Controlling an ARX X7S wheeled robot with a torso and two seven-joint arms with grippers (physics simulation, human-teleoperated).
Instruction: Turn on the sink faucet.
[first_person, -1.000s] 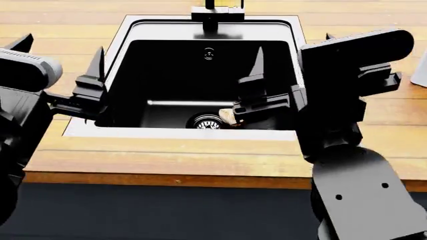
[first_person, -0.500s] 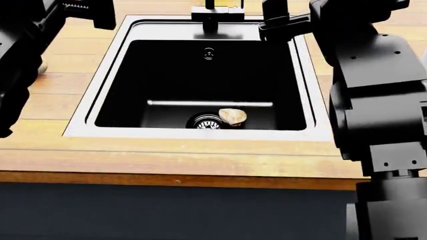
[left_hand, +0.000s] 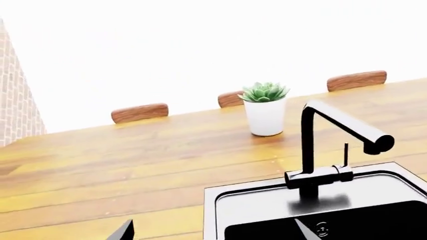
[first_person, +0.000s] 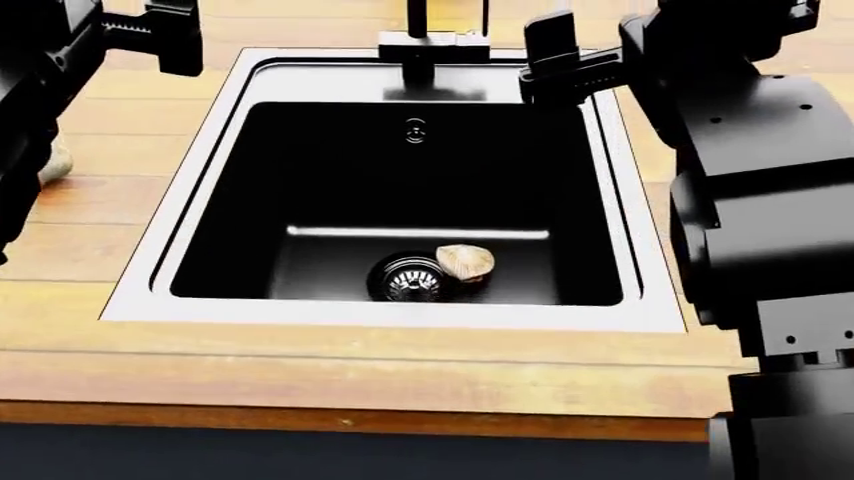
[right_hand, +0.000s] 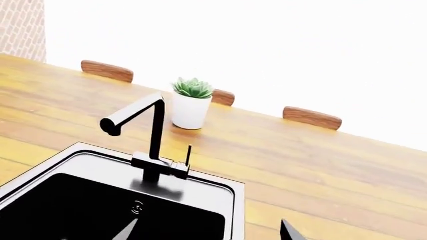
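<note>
The sink faucet (first_person: 429, 45) stands at the far rim of the sink (first_person: 400, 312), cut off by the head view's top edge. In the left wrist view the faucet (left_hand: 308, 150) shows its whole spout, block base and thin upright lever (left_hand: 345, 154); it also shows in the right wrist view (right_hand: 157, 145) with the lever (right_hand: 189, 156). My left gripper (first_person: 171, 35) is open, raised left of the faucet; its fingertips (left_hand: 123, 233) are spread wide. My right gripper (first_person: 550, 52) is open, raised just right of the faucet, apart from it; its fingertips (right_hand: 291, 232) are spread wide.
A tan rounded lump (first_person: 466, 262) lies in the basin beside the chrome drain strainer (first_person: 411, 281). A white pot with a green plant (left_hand: 265, 115) stands on the wooden counter behind the faucet. Chair backs (left_hand: 139, 112) line the counter's far edge. Another tan object (first_person: 54, 165) lies left of the sink.
Both arms have risen from low over the sink's front to the far side near the faucet. In the last half second the sink has shifted lower in the head view.
</note>
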